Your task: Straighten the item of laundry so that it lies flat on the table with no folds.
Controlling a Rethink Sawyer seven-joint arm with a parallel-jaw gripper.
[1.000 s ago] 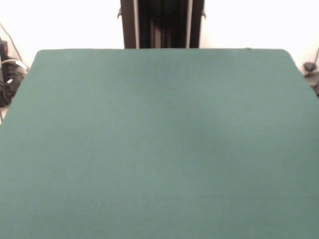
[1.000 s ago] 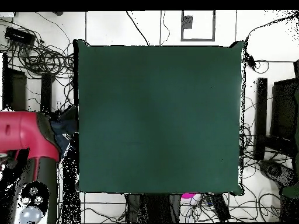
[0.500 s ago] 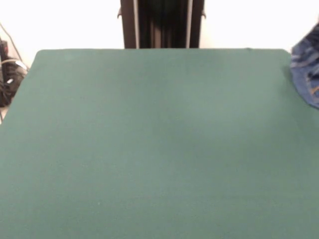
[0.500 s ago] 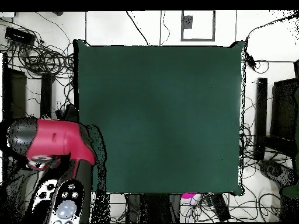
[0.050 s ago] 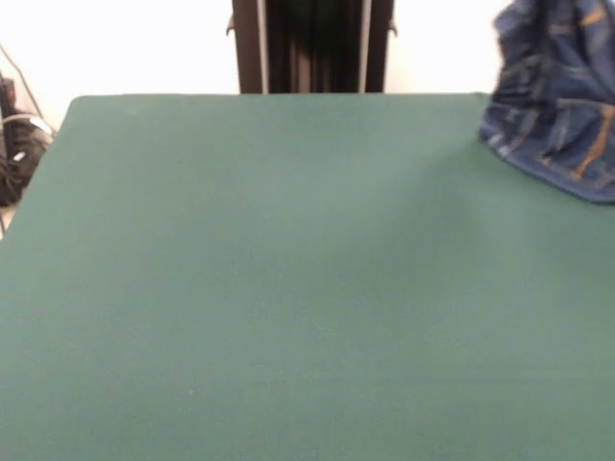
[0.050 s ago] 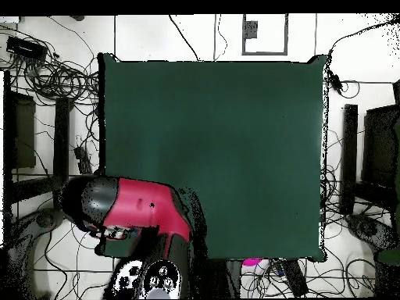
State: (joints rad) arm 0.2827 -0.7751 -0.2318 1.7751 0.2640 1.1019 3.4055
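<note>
The item of laundry (image 5: 562,106), blue denim with orange stitching, hangs bunched at the top right of the front view. Its lower edge is over the far right corner of the green table (image 5: 288,288), and its top runs out past the picture's upper edge. The gripper shows in neither view. In the overhead view the red arm (image 6: 133,215) reaches over the lower left corner of the table (image 6: 234,141) and hides whatever is beneath it, the denim included.
A black column (image 5: 312,46) stands behind the table's far edge. Tangled cables (image 6: 47,74) lie on the floor beside the table's left side in the overhead view. Dark boxes (image 6: 350,156) stand along the right side.
The red arm has swung from beside the table to over its corner. The denim, out of the front view a second ago, has come in from the right edge and moved further left.
</note>
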